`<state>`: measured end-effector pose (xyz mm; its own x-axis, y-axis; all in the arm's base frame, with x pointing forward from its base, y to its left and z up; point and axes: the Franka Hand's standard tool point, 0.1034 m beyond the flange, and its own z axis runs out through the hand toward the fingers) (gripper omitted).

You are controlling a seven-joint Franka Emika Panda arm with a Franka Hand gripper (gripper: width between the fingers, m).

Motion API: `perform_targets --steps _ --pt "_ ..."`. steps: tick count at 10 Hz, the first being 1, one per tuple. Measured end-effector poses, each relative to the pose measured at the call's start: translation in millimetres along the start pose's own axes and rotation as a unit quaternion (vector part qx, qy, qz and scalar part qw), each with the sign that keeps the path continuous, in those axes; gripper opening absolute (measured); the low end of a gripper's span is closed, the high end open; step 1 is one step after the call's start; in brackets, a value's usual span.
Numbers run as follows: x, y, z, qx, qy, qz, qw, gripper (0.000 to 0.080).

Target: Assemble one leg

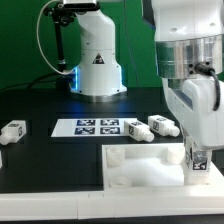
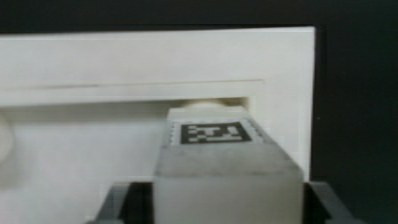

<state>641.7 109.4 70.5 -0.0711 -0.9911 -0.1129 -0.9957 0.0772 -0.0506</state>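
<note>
My gripper (image 1: 197, 150) is shut on a leg (image 1: 198, 162), a small white block with a black-and-white tag. It holds the leg upright over the corner of the large flat white panel (image 1: 140, 168) at the exterior view's right. In the wrist view the leg (image 2: 222, 150) runs between my dark fingers (image 2: 128, 203), and its far end sits at a rounded socket (image 2: 210, 103) in the panel (image 2: 107, 70). I cannot tell whether the end touches the socket. My gripper (image 2: 226, 205) is at the frame's edge.
Two loose legs (image 1: 137, 129) (image 1: 163, 126) lie behind the panel, and another (image 1: 12, 131) lies at the exterior view's left. The marker board (image 1: 85, 127) lies behind the panel. The robot base (image 1: 97, 60) stands at the back.
</note>
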Motion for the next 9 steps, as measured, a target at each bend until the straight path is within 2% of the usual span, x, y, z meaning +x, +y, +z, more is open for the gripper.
perform_targets --steps 1,2,3,4,5,7,8,9 --pt "0.3 -0.2 0.0 0.0 0.0 -0.001 1.0 0.0287" --pt "-0.7 -0.3 1.0 0.003 0.006 -0.065 0.998 0.0287" --pt "-6.7 1.7 3.3 0.005 0.016 -0.167 0.986 0.0476" --pt "-13.6 3.6 4.5 0.002 0.019 -0.249 0.968 0.0599" --pt "-17.2 5.4 5.4 -0.002 0.021 -0.322 0.947 0.0599" --pt "-14.9 4.8 5.5 -0.003 0.022 -0.363 0.932 0.0646" --pt "-14.6 4.8 5.7 -0.004 0.022 -0.405 0.914 0.0646" --pt "-12.8 3.8 5.5 -0.008 0.026 -0.478 0.878 0.0649"
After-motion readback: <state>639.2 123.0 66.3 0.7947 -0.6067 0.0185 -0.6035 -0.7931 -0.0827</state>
